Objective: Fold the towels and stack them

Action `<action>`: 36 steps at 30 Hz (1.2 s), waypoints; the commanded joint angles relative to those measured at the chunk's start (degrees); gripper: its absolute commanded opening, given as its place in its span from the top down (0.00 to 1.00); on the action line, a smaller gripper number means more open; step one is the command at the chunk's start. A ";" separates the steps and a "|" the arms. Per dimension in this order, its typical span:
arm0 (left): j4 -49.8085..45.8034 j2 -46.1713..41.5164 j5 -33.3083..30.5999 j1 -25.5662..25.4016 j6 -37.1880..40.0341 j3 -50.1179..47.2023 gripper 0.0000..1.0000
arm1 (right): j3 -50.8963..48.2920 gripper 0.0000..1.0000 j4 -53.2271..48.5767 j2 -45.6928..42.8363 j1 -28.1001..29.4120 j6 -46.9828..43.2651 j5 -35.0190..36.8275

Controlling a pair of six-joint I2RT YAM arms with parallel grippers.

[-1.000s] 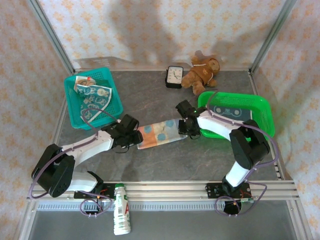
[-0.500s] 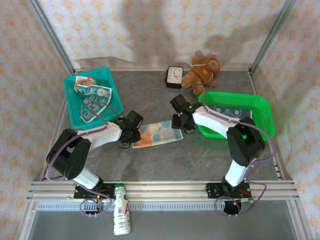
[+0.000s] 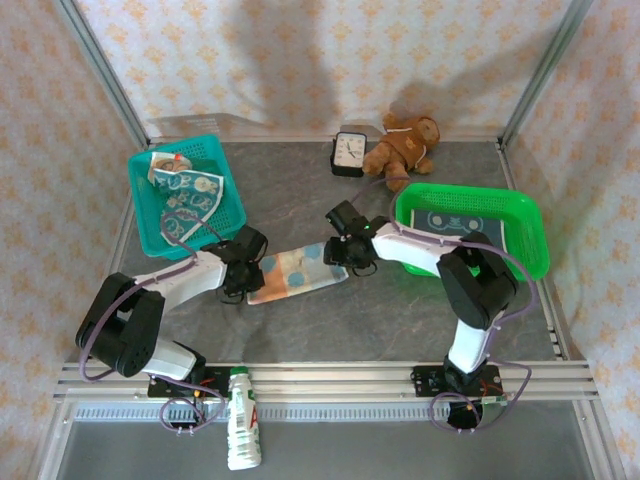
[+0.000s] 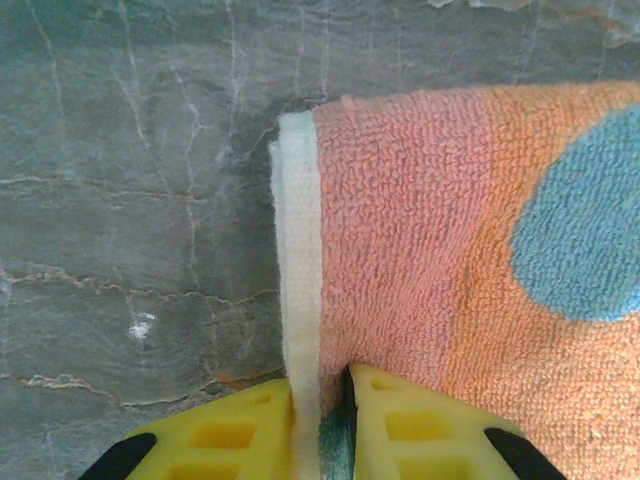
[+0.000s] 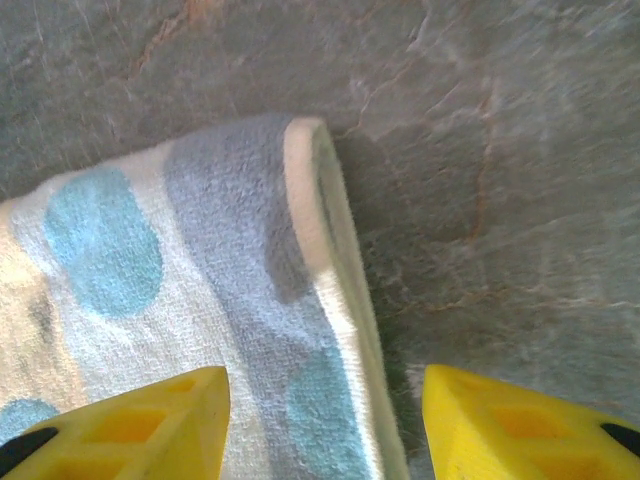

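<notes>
Right now I'm looking down at the orange-and-blue dotted towel (image 3: 295, 273), which lies flat as a folded strip near the middle of the table (image 3: 330, 330). Its long axis runs from about 8 o'clock to 2 o'clock.

The left gripper (image 3: 245, 270) sits at the strip's 8 o'clock end. On the left wrist camera its yellow fingers (image 4: 240, 435) are clenched on the cream hem of the dotted towel (image 4: 450, 230), with the hem pinched in the narrow slot between them.

The right gripper (image 3: 340, 250) is at the 2 o'clock end. On the right wrist camera it (image 5: 322, 385) is released. The two fingers stand wide apart, one over the dotted towel (image 5: 200, 300) and one over bare table, with the folded edge between them.

At 10 o'clock the teal basket (image 3: 150, 240) holds a crumpled patterned towel (image 3: 190, 200). At 3 o'clock the green basket (image 3: 530, 215) holds a folded navy towel (image 3: 455, 222). A clock (image 3: 348, 153) stands at 12 o'clock, with a teddy bear (image 3: 405, 145) just beside it.
</notes>
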 commanded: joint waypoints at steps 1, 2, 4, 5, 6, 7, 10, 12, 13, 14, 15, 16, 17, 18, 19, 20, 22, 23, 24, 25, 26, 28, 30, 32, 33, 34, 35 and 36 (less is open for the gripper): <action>0.13 0.96 0.81 0.05 0.57 -0.58 0.79 | -0.77 0.47 2.43 2.23 0.89 1.09 1.28; 0.10 0.88 0.83 0.09 0.57 -0.67 0.79 | -0.99 0.47 2.38 2.57 0.91 0.83 1.77; 0.24 0.89 1.04 0.14 0.40 -0.74 0.79 | -1.72 0.47 2.42 3.15 0.91 0.09 3.35; 0.49 0.86 1.27 0.08 0.28 -0.76 0.79 | -1.87 0.47 2.42 3.41 0.91 -0.45 3.69; 0.63 1.01 1.46 0.06 0.14 -0.90 0.79 | -2.10 0.47 2.27 3.66 0.91 -0.84 3.62; 0.83 1.02 1.66 0.07 0.04 -0.94 0.79 | -2.40 0.48 2.41 3.89 0.97 -1.00 3.25; 0.95 1.38 1.92 0.06 0.05 -0.85 0.79 | -2.80 0.50 2.42 4.12 1.79 -1.39 3.33; 1.14 1.63 2.16 0.11 -0.01 -1.01 0.79 | -2.67 0.52 2.20 4.27 2.89 -1.20 3.74; 1.43 1.67 2.29 0.09 -0.04 -1.12 0.79 | -2.68 0.53 2.29 4.45 3.52 -0.91 3.67; 1.68 1.74 2.51 0.05 -0.19 -1.33 0.79 | -2.69 0.55 2.42 4.70 3.94 -0.52 3.52; 1.84 1.81 2.62 0.06 -0.24 -1.38 0.79 | -2.80 0.59 2.72 5.09 4.39 0.13 3.14; 2.15 1.91 2.90 0.08 -0.31 -1.47 0.79 | -2.92 0.63 3.02 5.48 4.77 0.74 2.74; 2.25 1.92 3.00 0.00 -0.39 -1.53 0.79 | -3.00 0.65 3.27 5.82 5.09 1.05 2.51; 2.35 1.94 3.13 0.07 -0.48 -1.47 0.79 | -2.94 0.68 3.39 6.06 5.56 1.27 2.35; 2.31 1.87 3.22 0.08 -0.48 -1.47 0.79 | -2.85 0.73 3.33 6.24 5.89 1.29 2.54; 2.25 1.76 3.18 0.06 -0.47 -1.47 0.79 | -2.89 0.79 3.20 6.27 6.00 1.59 2.74; 2.03 1.24 3.19 0.10 -0.42 -1.42 0.79 | -2.94 0.91 2.82 5.84 6.00 1.68 3.68; 1.76 0.97 3.10 0.07 -0.39 -1.26 0.79 | -2.79 0.93 2.39 5.49 5.98 1.57 4.35; 1.47 0.63 3.06 0.08 -0.33 -1.04 0.79 | -2.55 0.97 1.73 5.03 5.92 1.30 5.16; 1.05 0.17 2.90 0.07 -0.31 -0.72 0.78 | -2.21 1.00 0.78 4.50 5.87 1.08 6.15; 0.59 -0.34 2.76 0.06 -0.22 -0.38 0.77 | -1.79 1.00 -0.01 4.07 5.76 0.78 6.93; -0.51 -1.87 2.37 0.07 -0.19 0.70 0.73 | -0.57 1.00 -2.28 2.54 5.37 0.13 8.70; -1.83 -3.66 1.68 0.19 -0.04 2.29 0.61 | 0.83 1.00 -4.94 0.93 4.82 -0.07 11.07; -3.07 -5.46 1.21 0.40 0.20 4.08 0.53 | 2.75 1.00 -8.09 -0.75 3.94 -0.53 13.19; -3.63 -6.41 1.20 0.61 0.43 4.95 0.50 | 3.83 1.00 -10.01 -1.54 3.35 -0.71 14.23; -3.92 -7.31 1.15 0.72 0.64 5.70 0.47 | 5.09 1.00 -12.07 -2.41 2.75 -0.80 15.61; -4.18 -8.02 1.31 0.89 0.74 6.51 0.46 | 6.25 1.00 -13.98 -3.06 2.23 -0.92 16.82; -4.45 -8.85 1.53 1.07 0.92 7.40 0.42 | 7.60 1.00 -16.21 -3.82 1.55 -1.03 18.38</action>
